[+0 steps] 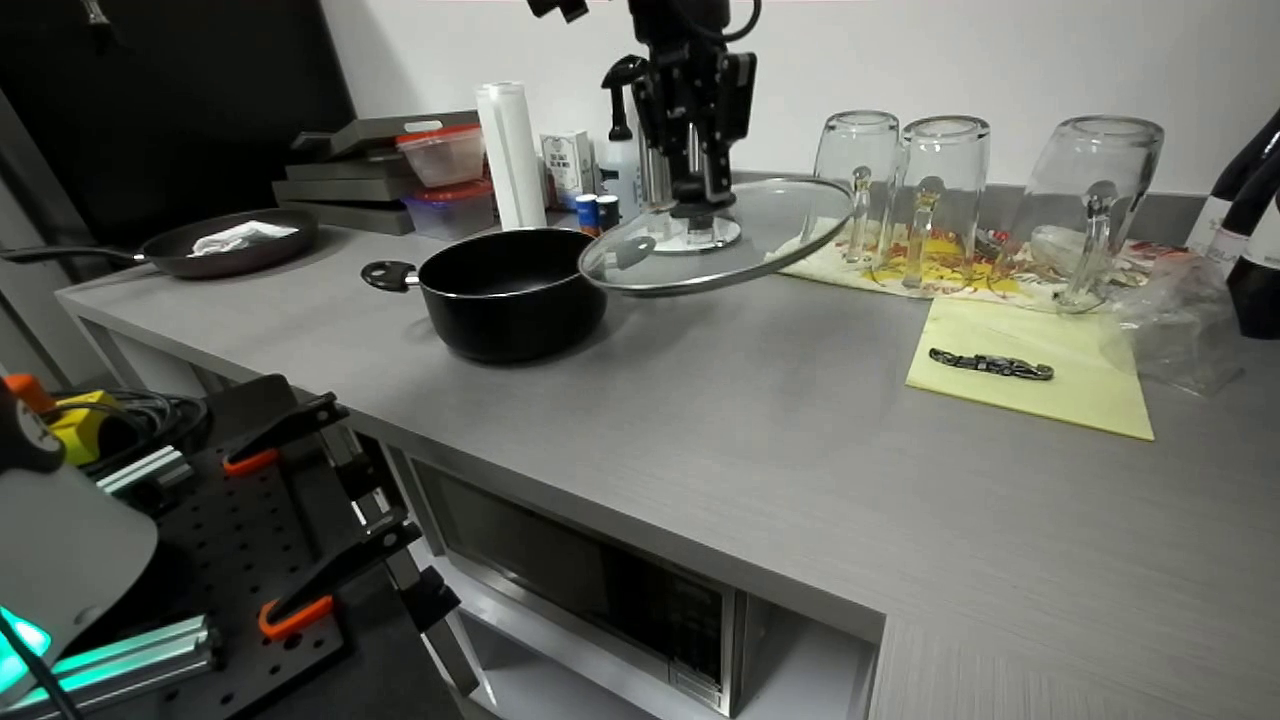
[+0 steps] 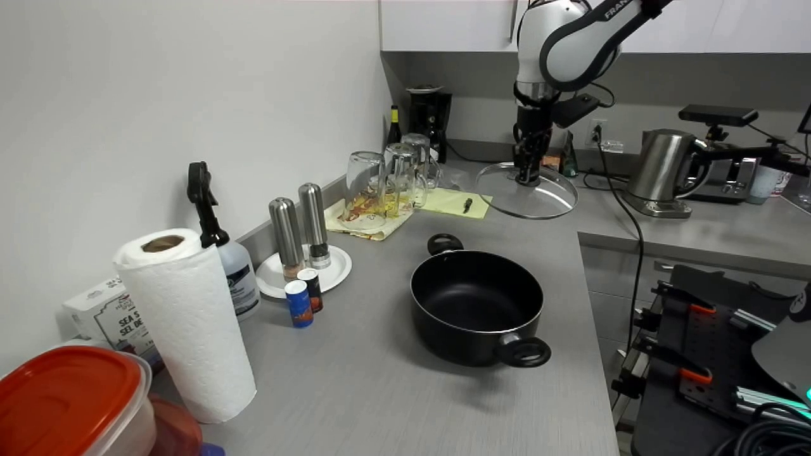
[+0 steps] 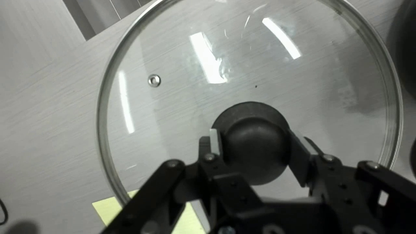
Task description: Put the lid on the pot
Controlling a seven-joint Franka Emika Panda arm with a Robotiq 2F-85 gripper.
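Arm [image 2: 573,60] comes in from top right in an exterior view, last visible link sloping down. Wrist [image 2: 536,92] turned vertical. Gripper [image 2: 528,174] raised, pointing roughly straight down. Fingers [image 3: 214,142] clamped on the lid [image 3: 251,110] by its knob, one each side. Base [image 1: 75,555] cut off by frame edge, green light on.

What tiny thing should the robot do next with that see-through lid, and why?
I think it should carry the lid sideways until it's over the pot, before lowering it. The gripper has the lid by its black knob, but the lid hangs above the counter beside the pot, and the pot is uncovered.
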